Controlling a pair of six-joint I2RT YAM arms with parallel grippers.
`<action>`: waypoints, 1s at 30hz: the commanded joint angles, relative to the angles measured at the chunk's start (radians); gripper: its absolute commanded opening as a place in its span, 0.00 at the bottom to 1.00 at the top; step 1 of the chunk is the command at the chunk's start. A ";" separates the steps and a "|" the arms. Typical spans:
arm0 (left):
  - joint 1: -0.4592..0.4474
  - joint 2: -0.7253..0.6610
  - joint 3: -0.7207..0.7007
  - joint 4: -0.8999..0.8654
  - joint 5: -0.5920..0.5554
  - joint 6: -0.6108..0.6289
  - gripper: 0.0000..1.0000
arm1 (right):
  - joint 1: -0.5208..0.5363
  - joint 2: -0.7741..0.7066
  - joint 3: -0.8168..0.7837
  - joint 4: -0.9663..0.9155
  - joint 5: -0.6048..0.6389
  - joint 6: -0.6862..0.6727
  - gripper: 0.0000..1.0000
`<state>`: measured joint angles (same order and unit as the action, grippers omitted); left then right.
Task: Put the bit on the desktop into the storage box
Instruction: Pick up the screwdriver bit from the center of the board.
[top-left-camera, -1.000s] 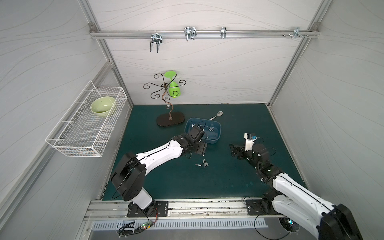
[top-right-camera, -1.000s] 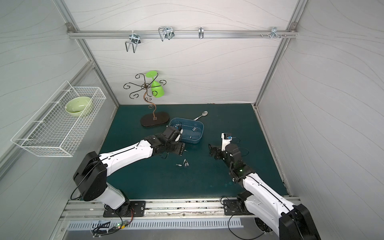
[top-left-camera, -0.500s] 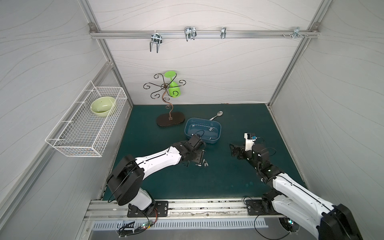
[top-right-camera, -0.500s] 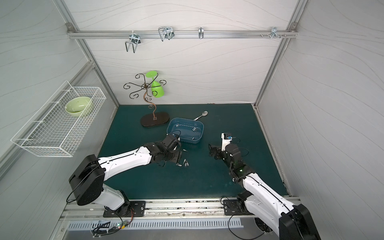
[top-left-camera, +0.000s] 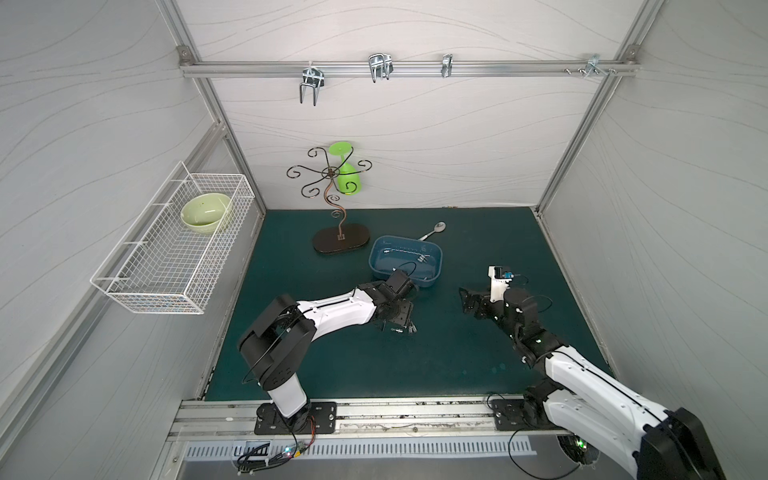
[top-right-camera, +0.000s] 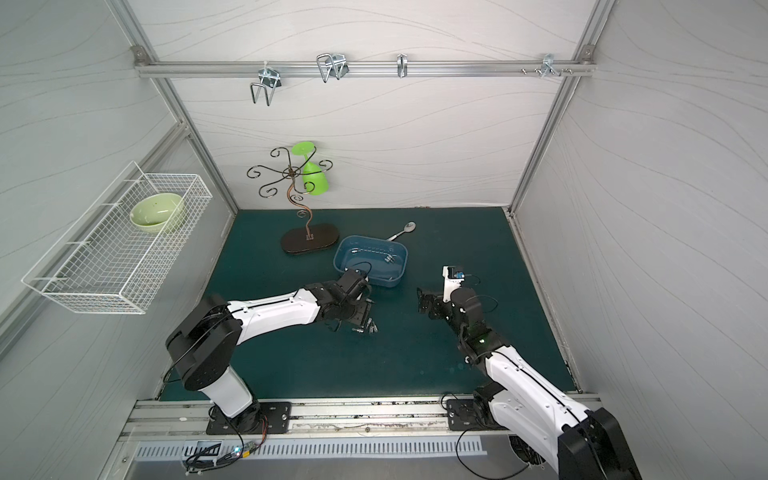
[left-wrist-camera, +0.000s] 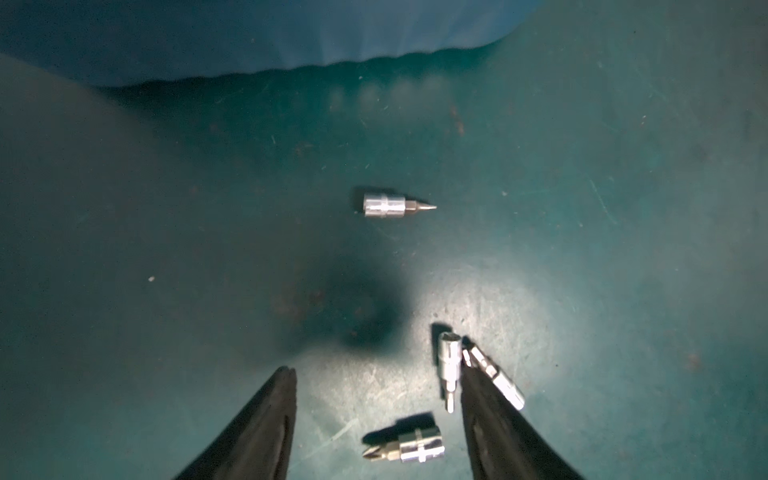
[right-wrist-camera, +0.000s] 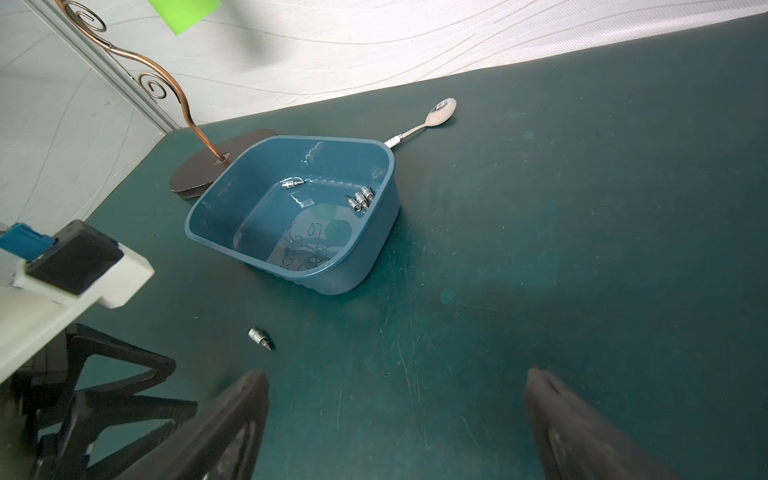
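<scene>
1. Left claw (left-wrist-camera: 376, 370) — released, with its fingers (left-wrist-camera: 266, 415) spread and nothing clasped. It hangs low over the table (left-wrist-camera: 166, 208), just in front of the box (left-wrist-camera: 291, 33).
2. Four bits lie loose on the table. The cross-tip bit (left-wrist-camera: 409, 449) lies flat between the fingers and touches neither.
3. The slim bit (left-wrist-camera: 449, 370) lies just beside the inner face of one finger. The fourth bit (left-wrist-camera: 498, 380) lies on that finger's outer side, partly hidden by it.
4. The pointed bit (left-wrist-camera: 395, 205) lies alone beyond the fingertips, between them and the box wall. The right wrist view also shows the pointed bit (right-wrist-camera: 259, 338) on the table, apart from the box.
5. The box (right-wrist-camera: 365, 253) stands upright on the table. Inside, three bits (right-wrist-camera: 360, 198) huddle side by side against one wall, and a lone bit (right-wrist-camera: 291, 183) lies by another.
6. Right claw (right-wrist-camera: 397, 374) — released, fingers wide and empty over bare table. In a top view the right claw (top-left-camera: 467, 301) is to the right of the loose bits, well apart from them.
7. A spoon (top-left-camera: 436, 228) lies behind the box, with its handle end at the box's back corner. I cannot tell whether they touch.
8. A stand (top-left-camera: 341, 243) sits to the box's left, with a green glass (top-left-camera: 347, 178) hanging from it.
</scene>
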<state>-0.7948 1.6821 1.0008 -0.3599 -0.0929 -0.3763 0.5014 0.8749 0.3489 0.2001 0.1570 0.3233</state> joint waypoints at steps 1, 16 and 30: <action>-0.007 0.017 0.035 0.029 0.018 0.008 0.63 | -0.006 0.005 0.021 -0.005 0.006 0.000 0.99; -0.041 0.050 0.056 0.024 0.024 -0.015 0.51 | -0.006 0.009 0.021 -0.004 0.007 -0.001 0.99; -0.057 0.083 0.065 0.024 0.015 -0.024 0.44 | -0.006 0.009 0.020 -0.002 0.006 -0.001 0.99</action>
<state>-0.8455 1.7470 1.0210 -0.3504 -0.0715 -0.3962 0.5014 0.8818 0.3489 0.2001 0.1570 0.3233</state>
